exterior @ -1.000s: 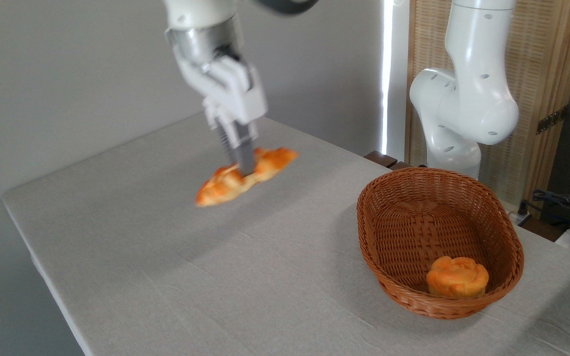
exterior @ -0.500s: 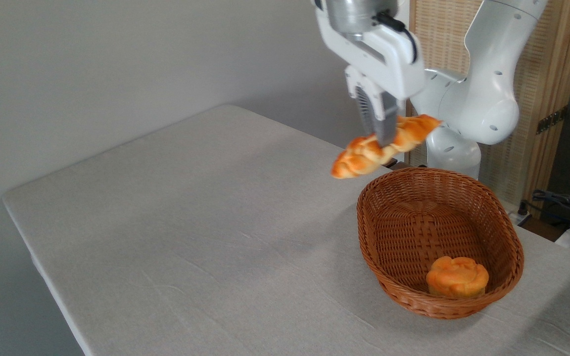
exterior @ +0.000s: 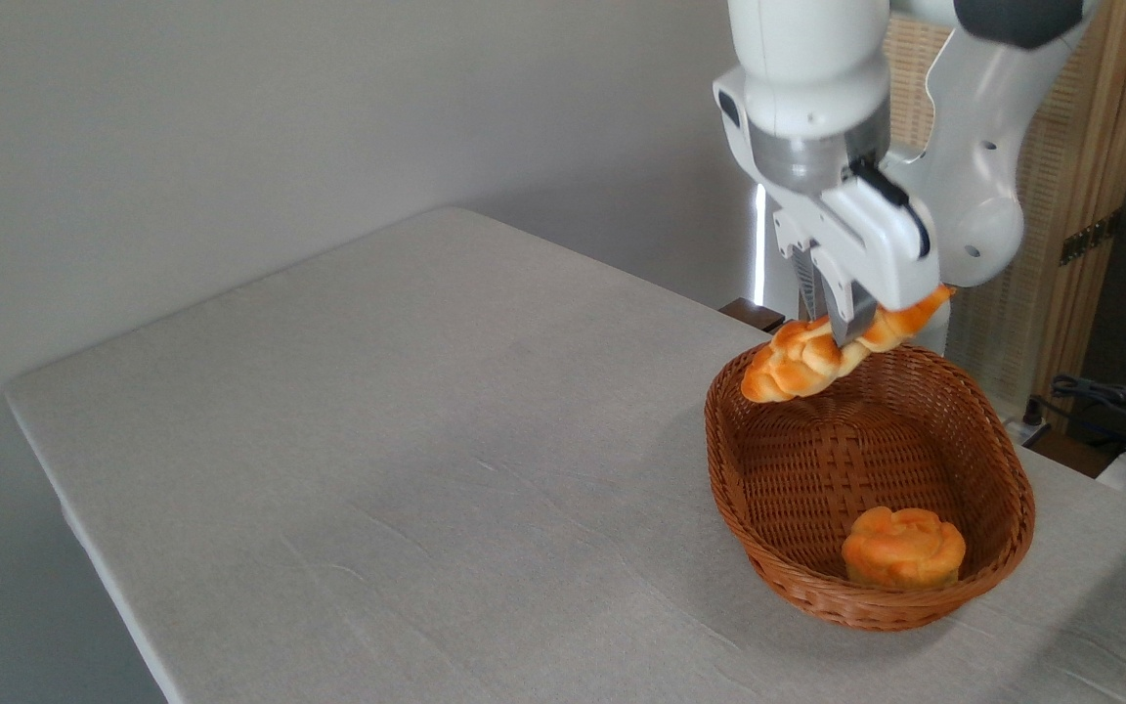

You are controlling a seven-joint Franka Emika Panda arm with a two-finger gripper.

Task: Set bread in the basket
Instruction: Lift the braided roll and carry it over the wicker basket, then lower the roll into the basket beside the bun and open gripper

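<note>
Above basket (exterior: 749, 508) far rim, glossy braided golden bread (exterior: 802, 360), tilted, apparently pinched mid-length by fingers (exterior: 844, 328)

The pincer (exterior: 846, 328) holds the bread (exterior: 822, 352) above the basket (exterior: 739, 489).

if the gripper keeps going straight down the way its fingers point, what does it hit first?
Probably the basket: the gripper, shut on the bread, points down over its far end. The loaf would touch the woven floor or far rim first; depth is unclear. The bun sits nearer, off that line.
</note>
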